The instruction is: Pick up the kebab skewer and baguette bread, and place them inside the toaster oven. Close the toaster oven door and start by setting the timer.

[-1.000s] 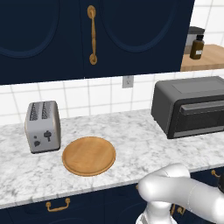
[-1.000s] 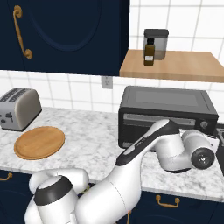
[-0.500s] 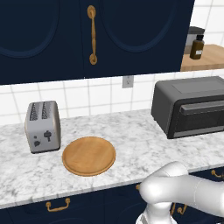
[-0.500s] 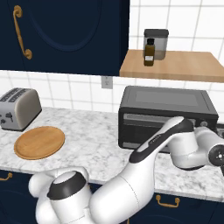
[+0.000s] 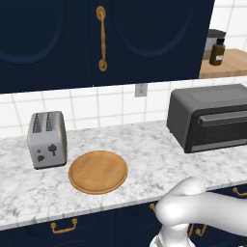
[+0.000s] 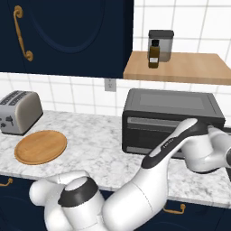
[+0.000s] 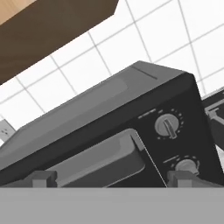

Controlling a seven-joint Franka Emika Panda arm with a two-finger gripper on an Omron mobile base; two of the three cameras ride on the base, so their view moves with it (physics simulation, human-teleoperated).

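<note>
A: What is seen on the counter, going from left to right?

B: Farthest to the left of the gripper (image 7: 111,177), a silver two-slot toaster (image 5: 47,140) is seen on the marble counter (image 5: 149,159). Just right of it, still well to the gripper's left, a round wooden board (image 5: 98,171) lies flat with nothing on it. Further right, the toaster oven (image 6: 173,122) is set against the tiled wall, directly ahead of the gripper.

A: How is the oven presented to the hand?

B: In the hand view the toaster oven appears tilted, since that view is rolled. The toaster oven door (image 7: 98,164) is seen closed, flush with the front, its bar handle along the upper edge. To the right of the door, two round knobs are stacked on the control panel: the upper knob (image 7: 167,126) above the right fingertip, the lower knob (image 7: 187,166) just above and beside that fingertip (image 7: 179,178). Whether it is touched cannot be told.

A: And the gripper's state?

B: The two fingers are spread wide apart, one at each side of the lower edge of the hand view, with nothing held between them.

A: Anything higher up?

B: Above the oven and the gripper, a wooden shelf (image 6: 180,67) carries a dark bottle (image 6: 154,53) and a grey canister (image 6: 162,43) behind it.
</note>
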